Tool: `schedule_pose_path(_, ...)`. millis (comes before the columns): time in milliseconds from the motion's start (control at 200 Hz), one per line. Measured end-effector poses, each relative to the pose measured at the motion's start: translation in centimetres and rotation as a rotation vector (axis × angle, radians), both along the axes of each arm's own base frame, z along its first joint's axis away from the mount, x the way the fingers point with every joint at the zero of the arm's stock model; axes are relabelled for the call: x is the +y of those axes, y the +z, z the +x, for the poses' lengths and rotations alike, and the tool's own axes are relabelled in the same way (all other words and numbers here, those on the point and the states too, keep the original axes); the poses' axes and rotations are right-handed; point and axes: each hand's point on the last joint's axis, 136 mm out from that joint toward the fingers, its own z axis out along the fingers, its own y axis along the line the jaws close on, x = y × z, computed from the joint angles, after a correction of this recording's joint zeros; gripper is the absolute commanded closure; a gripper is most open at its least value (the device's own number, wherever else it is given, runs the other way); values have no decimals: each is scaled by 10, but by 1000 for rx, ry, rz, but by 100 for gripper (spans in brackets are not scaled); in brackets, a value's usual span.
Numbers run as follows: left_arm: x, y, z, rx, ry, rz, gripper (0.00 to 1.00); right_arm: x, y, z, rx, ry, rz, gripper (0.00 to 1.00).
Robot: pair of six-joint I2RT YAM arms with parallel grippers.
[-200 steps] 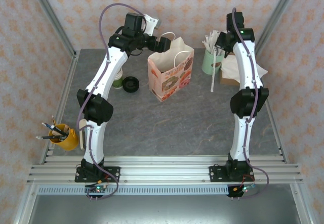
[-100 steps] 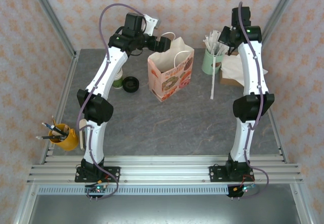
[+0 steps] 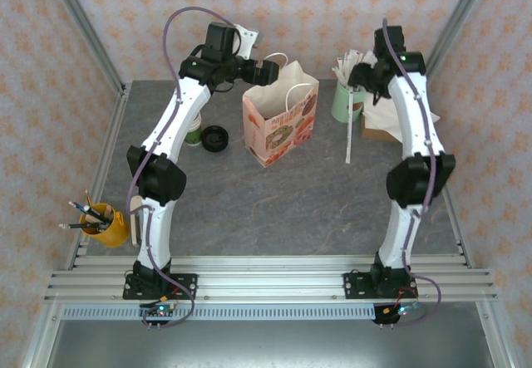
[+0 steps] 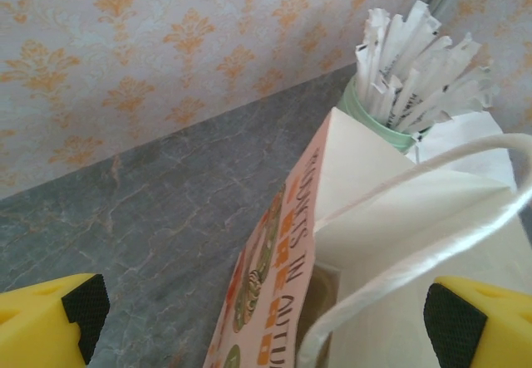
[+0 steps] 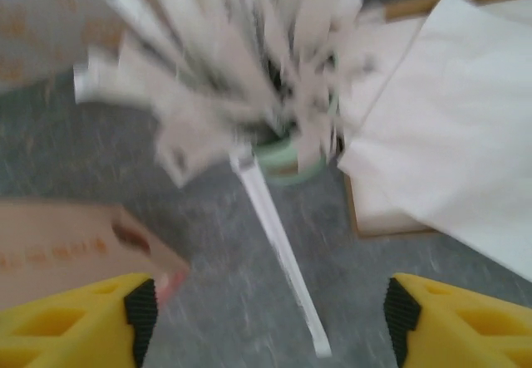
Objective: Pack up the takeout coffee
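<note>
Just let go of a straw; no gain yet for the packing.
From above: has parted the right tool over the straw holder near the far right corner of the counter, leaving one wrapped straw slanting from the holder's rim onto the counter; hangs the left tool, spread wide and empty, over the mouth of the paper bag by the far edge; from the left wrist: looks between wide-set yellow fingers into the bag; finds only dim paper low inside, not the takeout coffee; from the right wrist: blurs, yet shows fingers well apart around nothing, straw free beyond; probably calls for a fresh grasp on a straw.
</note>
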Motion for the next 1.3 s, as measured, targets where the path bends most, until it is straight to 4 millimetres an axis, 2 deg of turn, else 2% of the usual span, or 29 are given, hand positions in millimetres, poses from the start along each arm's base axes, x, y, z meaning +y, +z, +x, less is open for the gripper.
schedule_pose_path(90,4,-6,1,12,31,6,0,11,-11,-45,26,66,6,20)
schedule_pose_path(140,7,-9,1,19,50,9,0,18,-18,-59,26,99,12,19)
schedule_pose_path(185,10,-10,2,22,68,13,0,21,-26,-62,25,119,19,17)
schedule_pose_path(290,17,-9,2,15,107,24,0,26,-54,-41,33,146,14,15)
schedule_pose_path(370,20,-5,2,5,123,26,0,26,-88,-14,48,152,-10,15)
schedule_pose_path(465,22,3,2,-17,138,19,0,24,-129,9,74,153,-39,18)
schedule_pose_path(535,22,8,3,-30,142,15,0,22,-153,20,93,147,-60,29)
schedule_pose_path(621,22,11,3,-37,144,10,0,17,-173,32,95,123,-87,53)
schedule_pose_path(696,22,11,3,-39,143,8,1,13,-177,39,71,111,-110,72)
schedule_pose_path(786,21,14,3,-44,137,4,4,12,-171,45,25,103,-122,87)
schedule_pose_path(886,19,27,5,-72,134,-8,5,11,-158,34,-10,112,-137,100)
schedule_pose_path(921,18,34,7,-91,133,-15,5,12,-150,27,-21,117,-142,100)
schedule_pose_path(991,16,45,9,-119,134,-25,3,14,-121,11,-69,130,-145,100)
schedule_pose_path(1056,15,50,8,-129,134,-29,0,19,-79,-2,-149,141,-142,100)
schedule_pose_path(1146,14,53,8,-134,138,-34,0,32,-2,-15,-319,162,-118,100)
schedule_pose_path(1256,14,53,8,-124,148,-49,0,56,94,-17,-540,188,-68,100)
schedule_pose_path(1301,14,53,8,-122,149,-51,0,66,127,-13,-623,195,-44,100)
